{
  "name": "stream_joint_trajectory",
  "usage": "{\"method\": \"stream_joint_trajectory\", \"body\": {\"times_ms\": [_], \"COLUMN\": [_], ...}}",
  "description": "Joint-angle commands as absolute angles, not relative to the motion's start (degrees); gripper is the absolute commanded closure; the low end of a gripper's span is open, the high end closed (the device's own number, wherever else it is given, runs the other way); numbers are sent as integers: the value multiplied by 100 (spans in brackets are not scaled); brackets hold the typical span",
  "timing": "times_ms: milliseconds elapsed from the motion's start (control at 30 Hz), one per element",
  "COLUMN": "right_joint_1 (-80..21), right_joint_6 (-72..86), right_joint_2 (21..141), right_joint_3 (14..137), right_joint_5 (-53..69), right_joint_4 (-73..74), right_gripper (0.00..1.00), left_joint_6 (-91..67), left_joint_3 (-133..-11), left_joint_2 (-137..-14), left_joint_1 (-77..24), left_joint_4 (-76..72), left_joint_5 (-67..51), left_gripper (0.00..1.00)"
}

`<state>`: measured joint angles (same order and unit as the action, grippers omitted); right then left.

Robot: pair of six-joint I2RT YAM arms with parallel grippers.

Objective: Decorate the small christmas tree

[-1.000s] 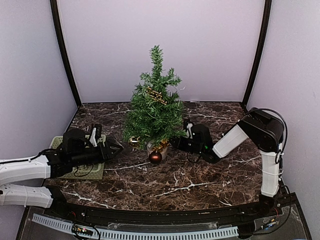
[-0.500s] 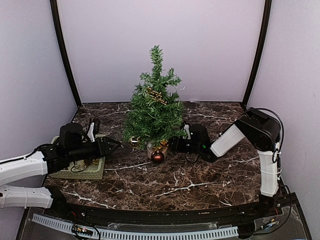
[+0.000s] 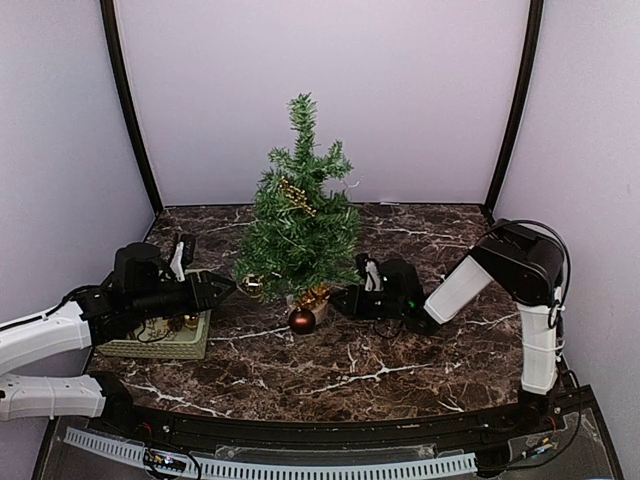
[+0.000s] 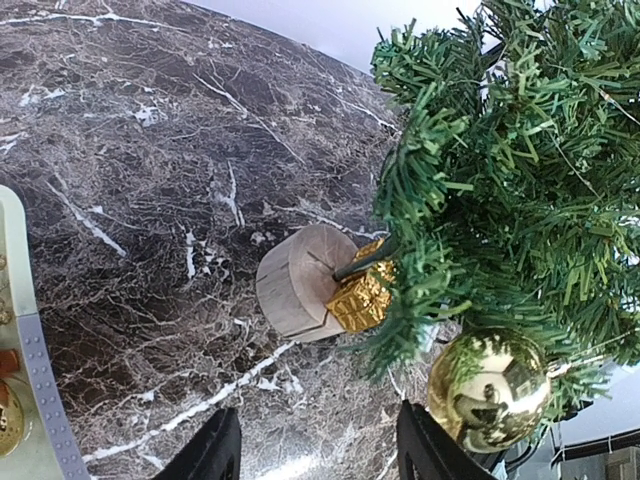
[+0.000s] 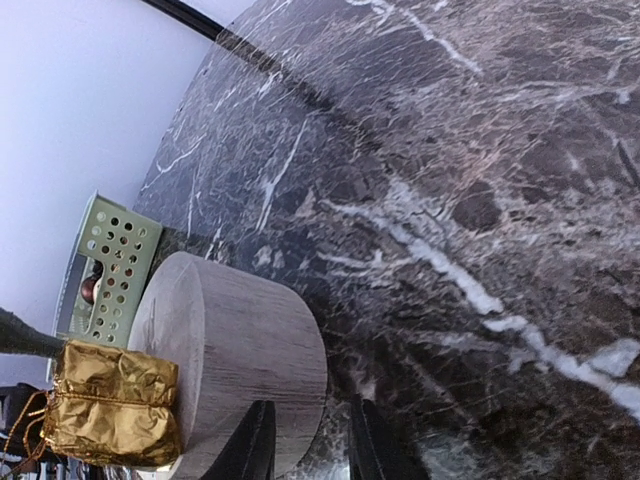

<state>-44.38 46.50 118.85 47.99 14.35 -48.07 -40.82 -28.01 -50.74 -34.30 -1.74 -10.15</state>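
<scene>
Centrally, the upright tree [image 3: 297, 220] stands between both grippers: left gripper [image 4: 318, 450] spread, empty, short of it; right gripper [image 5: 310, 445] nearer, beside the stump [image 5: 235, 340], jaws nearly together, grip unclear.

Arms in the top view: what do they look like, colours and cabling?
Both match: glossy white link shells on the left arm and right arm, joined by bulky black joint housings. The left gripper and right gripper are black with a white part on top and tapered fingers. A thin black cable loops past the right elbow.
</scene>
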Motion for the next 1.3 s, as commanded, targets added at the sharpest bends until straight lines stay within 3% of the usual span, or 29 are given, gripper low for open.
{"method": "stream_joint_trajectory", "body": {"times_ms": [0,667,1033,1267], "right_joint_1": [-4650,-5176,-5097,-4740], "right_joint_6": [4561,4695,4515,4180], "right_joint_2": [11642,11421,9842,9058], "right_joint_3": [4714,4535,3270,2958], "right_joint_5": [1614,1288,26,-285], "right_joint_4": [-5148,-5296,-4756,-4150], "right_gripper": [74,74,44,36], "left_joint_6": [-3944,-3708,-3352,-3476], "left_joint_3": [-2949,-3294,-3390,-3080], "left_joint_2": [-4874,-4322,-4640,-5126], "left_joint_1": [-3359,-2862,-1646,-1193], "left_joint_4": [105,1855,2148,2117], "left_joint_5": [-970,-386,-659,-957], "left_gripper": [45,42,40,39]}}
